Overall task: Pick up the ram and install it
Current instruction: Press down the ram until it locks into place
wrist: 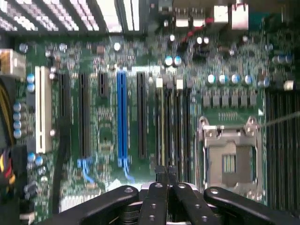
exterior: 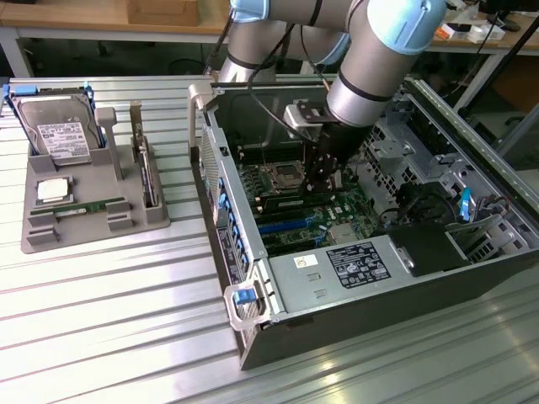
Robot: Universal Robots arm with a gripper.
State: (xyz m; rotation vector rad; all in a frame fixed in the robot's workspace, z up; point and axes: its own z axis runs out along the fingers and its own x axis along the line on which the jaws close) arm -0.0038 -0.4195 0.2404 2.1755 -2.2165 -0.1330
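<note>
Ram (exterior: 88, 206) lies on tray (exterior: 38, 240), well apart from closed end effector (exterior: 323, 192).

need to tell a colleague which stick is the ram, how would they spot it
Start at the grey parts tray on the exterior view's left of the open computer case. Along its front lies the ram, below the square processor: the only long, thin green strip there.

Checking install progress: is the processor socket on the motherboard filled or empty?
Empty. The processor socket shows bare contacts inside its metal frame, and a square silver chip sits in the grey tray outside the case.
</note>
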